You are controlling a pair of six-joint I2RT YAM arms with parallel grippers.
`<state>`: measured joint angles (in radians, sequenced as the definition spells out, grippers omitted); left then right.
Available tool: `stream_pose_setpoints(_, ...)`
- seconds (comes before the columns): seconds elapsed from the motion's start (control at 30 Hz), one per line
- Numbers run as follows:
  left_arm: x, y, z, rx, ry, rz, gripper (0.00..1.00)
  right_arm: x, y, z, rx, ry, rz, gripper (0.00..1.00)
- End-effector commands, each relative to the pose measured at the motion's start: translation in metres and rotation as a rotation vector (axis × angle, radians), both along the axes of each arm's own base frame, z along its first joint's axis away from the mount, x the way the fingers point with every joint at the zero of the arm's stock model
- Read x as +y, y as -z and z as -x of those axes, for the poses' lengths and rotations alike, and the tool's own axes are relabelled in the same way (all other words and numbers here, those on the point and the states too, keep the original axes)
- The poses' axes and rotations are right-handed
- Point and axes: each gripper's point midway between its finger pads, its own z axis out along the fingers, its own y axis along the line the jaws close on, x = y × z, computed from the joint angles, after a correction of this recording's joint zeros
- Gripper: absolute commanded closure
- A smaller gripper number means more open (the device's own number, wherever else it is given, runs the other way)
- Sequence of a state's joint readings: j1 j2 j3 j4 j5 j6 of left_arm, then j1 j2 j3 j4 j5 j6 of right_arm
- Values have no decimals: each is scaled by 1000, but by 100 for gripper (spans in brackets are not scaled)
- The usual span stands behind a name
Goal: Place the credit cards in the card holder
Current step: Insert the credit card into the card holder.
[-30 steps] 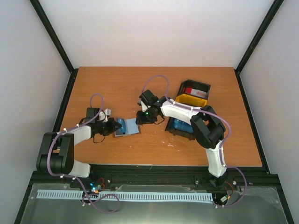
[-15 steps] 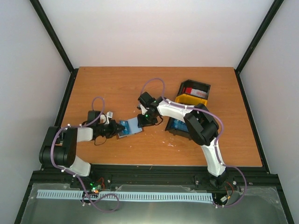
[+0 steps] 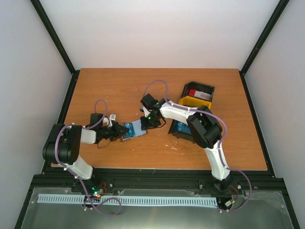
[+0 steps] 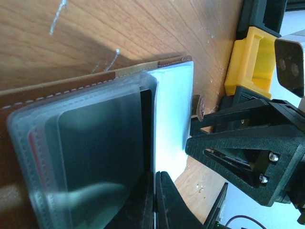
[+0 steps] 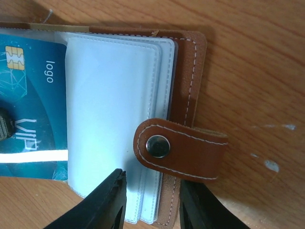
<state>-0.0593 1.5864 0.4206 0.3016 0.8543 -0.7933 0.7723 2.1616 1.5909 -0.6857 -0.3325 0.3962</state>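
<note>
Seen from above, a wooden table [image 3: 119, 90] had two robot arms meeting near its middle over an open brown holder [image 3: 133, 129] lying flat. The left gripper [image 3: 120, 131] reached in from the left and touched the holder's left side. The right gripper [image 3: 147, 123] came down at its right edge.

In the left wrist view, the holder's clear plastic sleeves were fanned out over the brown cover. A dark card [image 4: 100, 157] showed through them. The left fingers [image 4: 143, 205] were pressed almost together at the sleeves' free edge, apparently pinching the blue card, though the contact itself was hard to see.

In the right wrist view, a blue card [image 5: 28, 95] with a gold chip lay in the holder's left half. Empty clear sleeves lay just beside it, and the brown cover beyond them. A brown strap [image 5: 190, 152] with a round metal snap [image 5: 158, 145] folded over the sleeves' edge. The right jaws stood apart, one on each side of the near edge of the sleeves, below the strap, gripping nothing.

To the right stood three trays. The far black tray [image 3: 211, 88] held a red and white card [image 3: 197, 93]. A yellow tray [image 3: 194, 101] sat in front of it. A nearer black tray [image 3: 174, 135], partly hidden by the right arm, held blue cards [image 3: 182, 128].
</note>
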Motion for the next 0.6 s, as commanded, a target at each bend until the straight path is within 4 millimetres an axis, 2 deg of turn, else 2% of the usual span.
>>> stream_pose_setpoints(0.0, -6, -5, -5, -22, 11, 50, 99, -5, 19, 12, 67, -8, 35, 68)
stream_pose_setpoints(0.43, -16, 10, 2, -2, 20, 43, 99, -4, 23, 15, 92, 5, 28, 71)
stream_pose_setpoints(0.57, -16, 11, -1, -8, 3, 40, 99, -4, 25, 16, 97, 8, 28, 71)
